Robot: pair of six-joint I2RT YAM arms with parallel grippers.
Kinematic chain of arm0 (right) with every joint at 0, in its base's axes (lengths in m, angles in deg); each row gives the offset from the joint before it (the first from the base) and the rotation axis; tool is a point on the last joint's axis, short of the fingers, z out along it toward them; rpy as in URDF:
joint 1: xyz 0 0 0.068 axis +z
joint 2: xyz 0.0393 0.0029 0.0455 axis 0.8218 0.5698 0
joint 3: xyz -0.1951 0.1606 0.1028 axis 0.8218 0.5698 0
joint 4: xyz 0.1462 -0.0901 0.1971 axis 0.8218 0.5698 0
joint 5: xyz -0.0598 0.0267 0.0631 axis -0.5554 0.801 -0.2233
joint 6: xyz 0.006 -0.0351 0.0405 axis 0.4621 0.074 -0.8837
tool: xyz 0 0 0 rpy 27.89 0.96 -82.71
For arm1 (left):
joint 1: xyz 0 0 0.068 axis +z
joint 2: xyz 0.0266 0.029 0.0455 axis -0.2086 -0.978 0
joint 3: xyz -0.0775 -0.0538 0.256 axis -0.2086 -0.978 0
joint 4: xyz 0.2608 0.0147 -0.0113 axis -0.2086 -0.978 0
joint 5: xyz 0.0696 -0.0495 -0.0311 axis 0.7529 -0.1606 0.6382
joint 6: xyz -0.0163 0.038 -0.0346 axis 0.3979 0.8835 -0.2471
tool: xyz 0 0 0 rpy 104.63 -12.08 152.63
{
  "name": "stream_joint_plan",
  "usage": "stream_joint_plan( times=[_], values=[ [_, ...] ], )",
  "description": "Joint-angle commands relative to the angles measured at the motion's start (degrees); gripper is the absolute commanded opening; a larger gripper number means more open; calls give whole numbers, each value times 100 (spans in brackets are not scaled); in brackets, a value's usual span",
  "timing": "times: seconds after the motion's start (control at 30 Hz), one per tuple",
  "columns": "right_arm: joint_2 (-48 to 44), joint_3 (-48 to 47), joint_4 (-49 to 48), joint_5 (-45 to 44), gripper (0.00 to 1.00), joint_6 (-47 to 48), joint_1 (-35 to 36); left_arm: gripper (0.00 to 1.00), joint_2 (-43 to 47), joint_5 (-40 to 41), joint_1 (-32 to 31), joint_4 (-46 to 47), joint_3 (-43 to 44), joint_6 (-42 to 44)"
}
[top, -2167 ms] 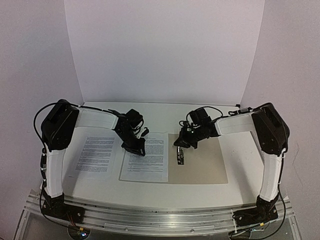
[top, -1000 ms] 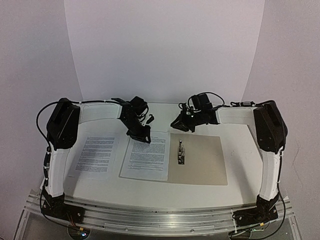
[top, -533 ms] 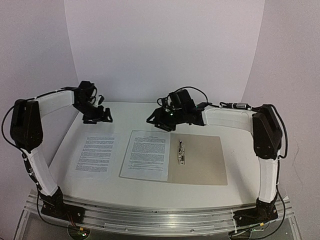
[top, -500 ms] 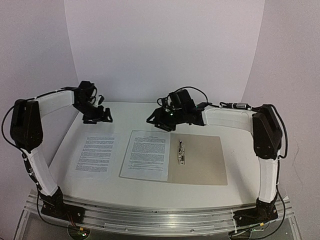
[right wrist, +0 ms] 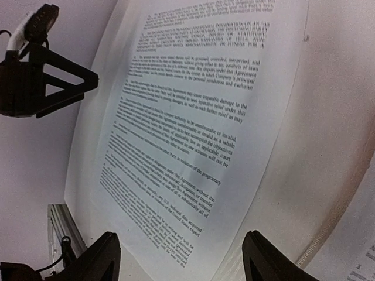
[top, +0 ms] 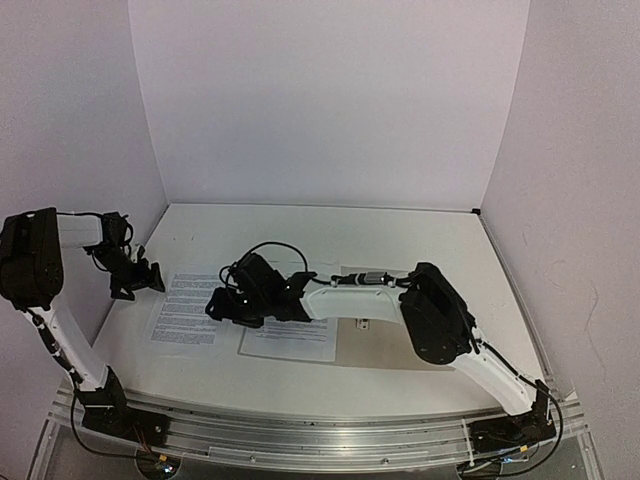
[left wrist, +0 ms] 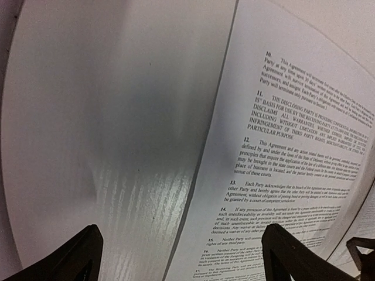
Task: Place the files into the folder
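Observation:
Two files lie flat on the white table. One printed sheet (top: 185,312) lies alone at the left. The other sheet (top: 295,340) rests on the left half of the open beige folder (top: 375,350), and my right arm hides much of both. My left gripper (top: 135,278) hovers open at the lone sheet's left edge (left wrist: 281,146), its fingertips (left wrist: 76,257) wide apart and empty. My right gripper (top: 218,303) reaches across to the gap between the sheets, open and empty. The lone sheet (right wrist: 187,117) fills the right wrist view.
The right arm (top: 400,295) stretches leftward low over the folder and the second sheet. The left gripper (right wrist: 47,76) shows at the top left of the right wrist view. A corner of the second sheet (right wrist: 351,246) shows at bottom right. White walls close the back and sides.
Both grippers have opened. The left arm swung out to the far left and is now beside the lone sheet. The right arm swept from the back across the folder toward that sheet.

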Motion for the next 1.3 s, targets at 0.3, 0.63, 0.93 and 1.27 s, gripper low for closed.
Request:
stream_joint_plan(
  times=[0.3, 0.63, 0.93, 1.27],
  values=[
    [625, -700, 394, -834, 72, -314, 18, 83, -321, -1075, -74, 618, -311, 305],
    [1430, -1440, 389, -203, 72, -620, -59, 70, -587, -1658, -232, 625, -218, 289],
    [1370, -1310, 172, -86, 71, -682, -148, 46, -359, -2078, -229, 555, -80, 293],
    [1483, -1250, -335, 397, 31, -1017, -178, 45, -577, -1881, -245, 649, -183, 126]
  ],
)
